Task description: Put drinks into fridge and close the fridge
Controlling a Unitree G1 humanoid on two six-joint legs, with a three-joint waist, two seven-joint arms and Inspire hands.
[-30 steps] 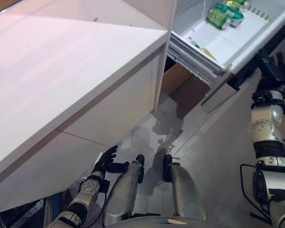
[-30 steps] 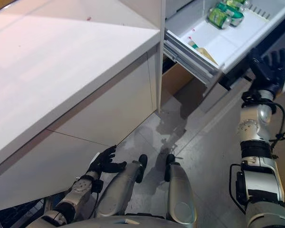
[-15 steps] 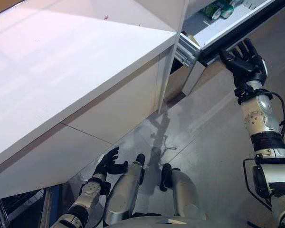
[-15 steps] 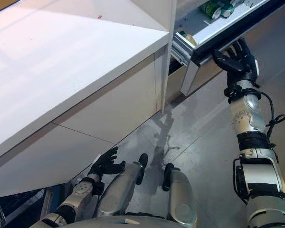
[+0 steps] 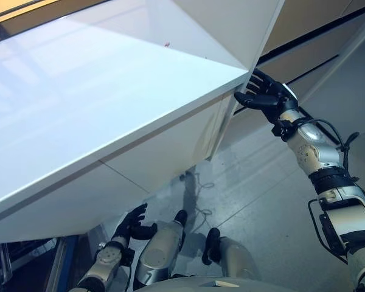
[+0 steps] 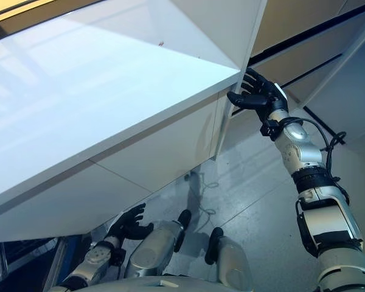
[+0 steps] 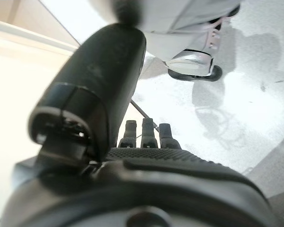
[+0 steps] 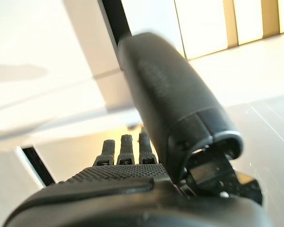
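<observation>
The fridge front (image 5: 304, 45) is a beige panel crossed by dark gaps, and it stands shut to the right of the white counter's corner. No drinks show in any view. My right hand (image 5: 264, 97) is raised at that corner with its fingers (image 8: 125, 146) straight and spread, holding nothing. I cannot tell whether it touches the panel. My left hand (image 5: 131, 224) hangs low under the counter's edge, with relaxed fingers (image 7: 143, 133) and nothing in it.
A large white counter (image 5: 109, 91) fills the left and middle, with white cabinet fronts (image 5: 164, 152) below it. Grey floor (image 5: 261, 182) lies to the right, between the cabinets and the fridge front.
The open fridge drawer holding green cans has slid shut and out of sight. My right hand followed it to the left. The camera has also shifted; the left hand stayed low.
</observation>
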